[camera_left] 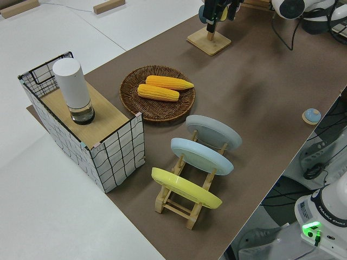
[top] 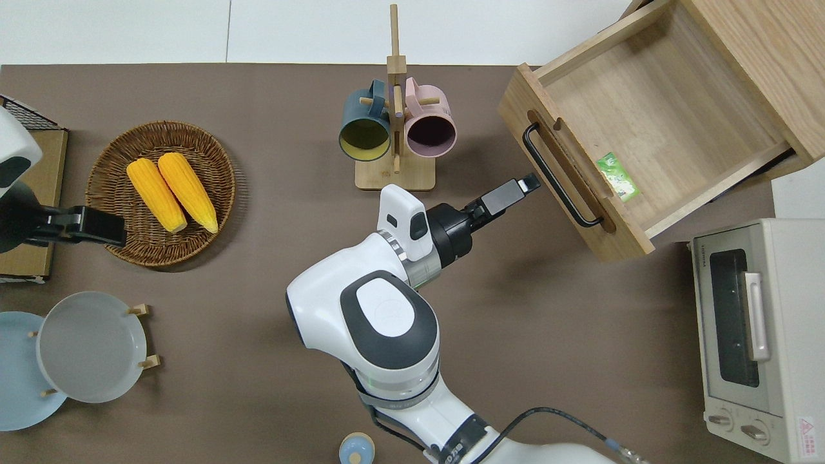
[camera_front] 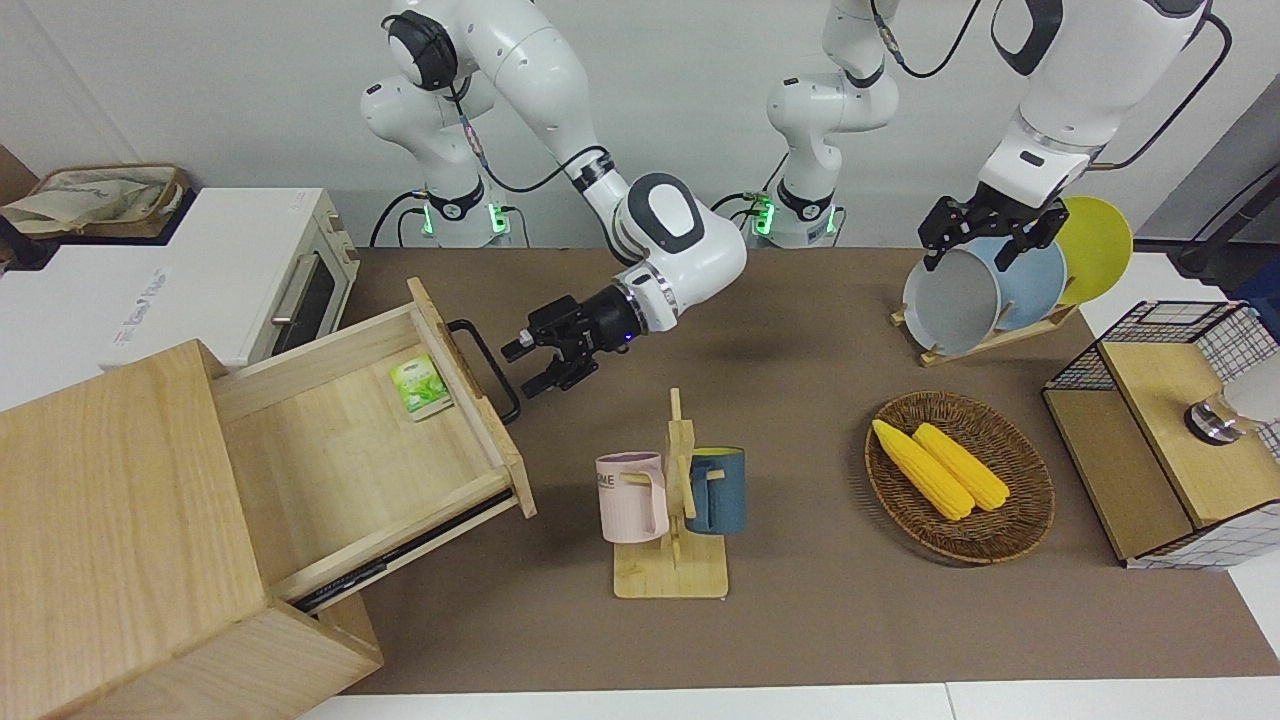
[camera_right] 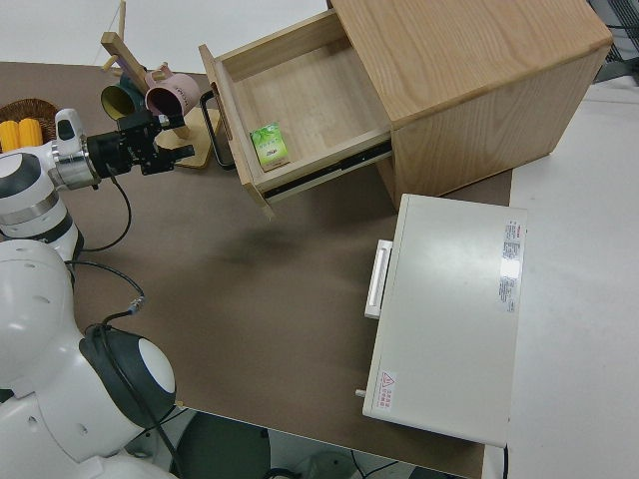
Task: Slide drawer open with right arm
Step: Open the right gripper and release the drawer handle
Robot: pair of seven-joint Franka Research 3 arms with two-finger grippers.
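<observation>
We see the right gripper point(camera_front: 535, 366) with its fingers spread apart and holding nothing, hanging just beside the black handle point(camera_front: 487, 366) of the drawer point(camera_front: 365, 455) without touching it. The drawer stands pulled well out of the pale wooden box point(camera_front: 130, 540) at the right arm's end of the table, with a small green packet point(camera_front: 420, 385) lying inside against its front panel. A mug rack point(camera_front: 672, 520) stands on the brown mat point(camera_front: 800, 620) near the drawer's front, and the left arm is parked.
</observation>
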